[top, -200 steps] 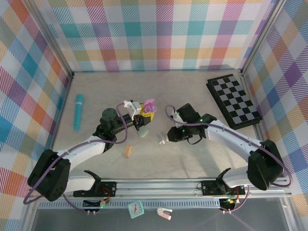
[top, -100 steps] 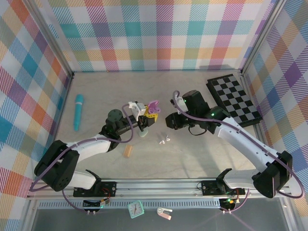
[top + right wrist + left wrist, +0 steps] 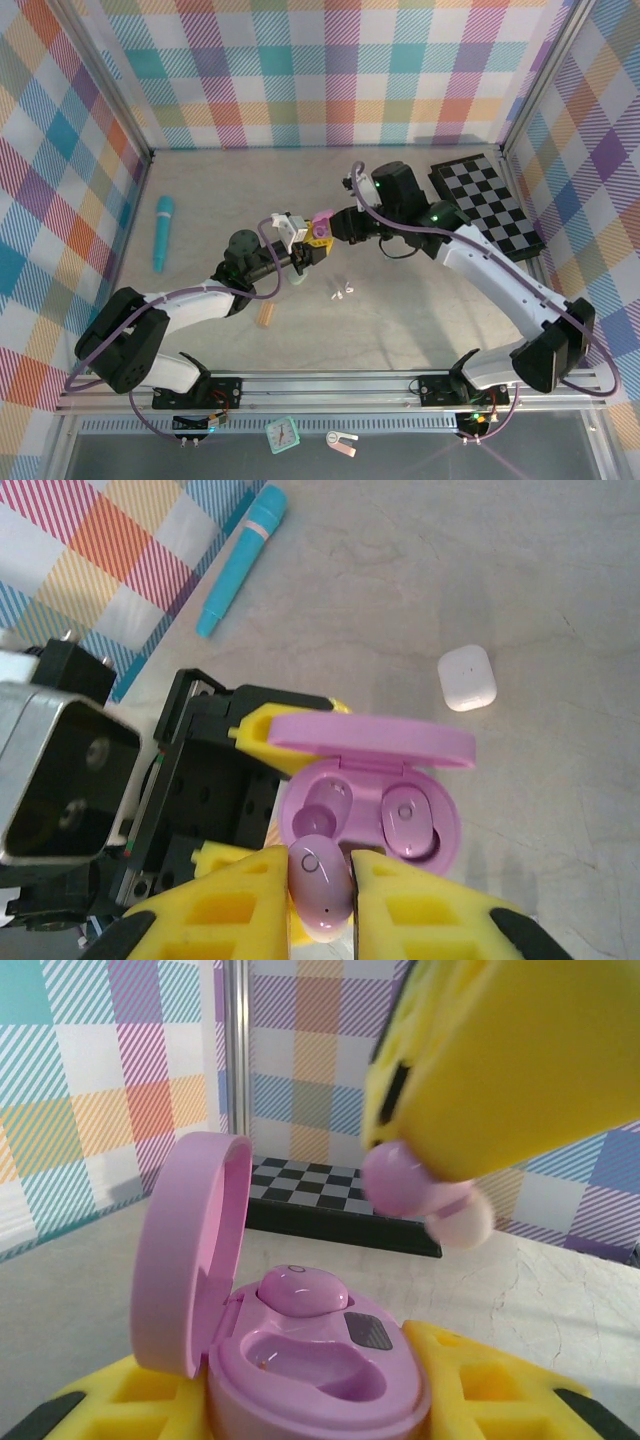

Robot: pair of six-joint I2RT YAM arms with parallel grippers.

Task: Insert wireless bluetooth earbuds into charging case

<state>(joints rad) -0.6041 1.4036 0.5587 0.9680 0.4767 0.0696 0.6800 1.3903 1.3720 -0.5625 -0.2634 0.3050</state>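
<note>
Between the yellow fingers of the right gripper (image 3: 322, 870) sits a purple earbud (image 3: 320, 895), pinched tight, just over the empty hole of the purple charging case (image 3: 345, 780). The case lid stands open. A second purple earbud (image 3: 405, 818) lies in its own hole. The left gripper (image 3: 318, 1405) holds the case, jaws closed on both its sides. Two white earbuds (image 3: 342, 292) lie on the table (image 3: 420, 320) nearby. A white case (image 3: 467, 677) and a blue pen (image 3: 240, 555) lie farther off.
</note>
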